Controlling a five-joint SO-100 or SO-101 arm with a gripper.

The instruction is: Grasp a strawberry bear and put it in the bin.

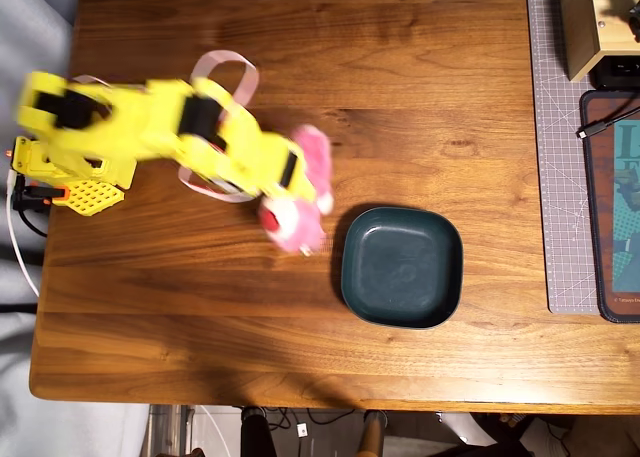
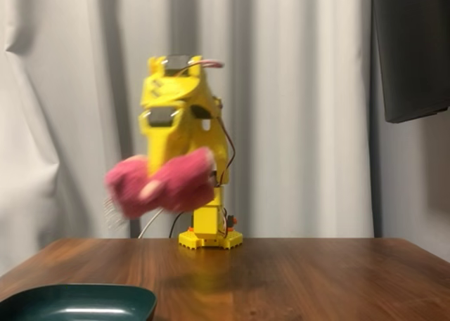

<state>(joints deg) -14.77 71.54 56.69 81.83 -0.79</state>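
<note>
Pink plush bear carried in the air above a wooden desk, near a teal dish

The desk [image 1: 300,37] is dark, smooth-grained wood; the yellow plastic arm [image 1: 150,137] reaches across it, motion-blurred. The bin [image 1: 402,267], a glossy dark teal dish, square with rounded corners, holds nothing. The claw [image 1: 290,192] is clamped on the strawberry bear [image 1: 298,209], a fluffy pink blur held well above the desk in the fixed view [image 2: 160,183], just left of the bin in the overhead view.
</note>
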